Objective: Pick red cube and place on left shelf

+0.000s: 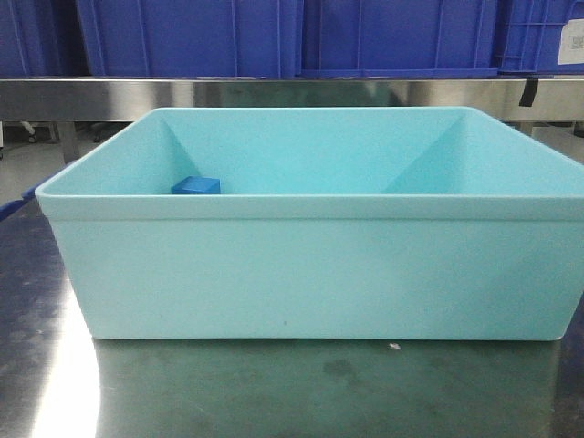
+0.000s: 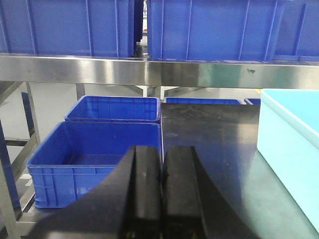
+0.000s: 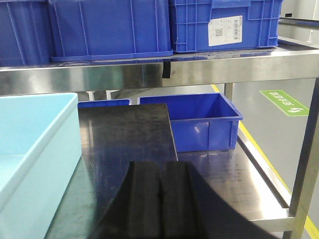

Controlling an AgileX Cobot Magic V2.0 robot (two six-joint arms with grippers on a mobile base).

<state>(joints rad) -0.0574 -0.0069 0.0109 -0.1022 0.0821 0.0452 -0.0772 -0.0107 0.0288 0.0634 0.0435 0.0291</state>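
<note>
Left hand (image 2: 162, 199), fingers together, faces the left shelf (image 2: 149, 72) beyond.

The left shelf (image 2: 149, 72) is a long rack of brushed stainless steel. Its upper rail (image 1: 292, 96) runs level across the full width beyond the far edge of the worktop (image 2: 209, 144), with a dull sheen. Large royal-blue ribbed crates (image 2: 214, 27) stand upright on that rail, side by side, with a narrow gap between two of them. On the lower tier, just off the worktop's left edge, two open blue crates (image 2: 89, 159) sit one behind the other, close together, mouths up. A steel upright (image 2: 34, 114) stands to their left.
</note>
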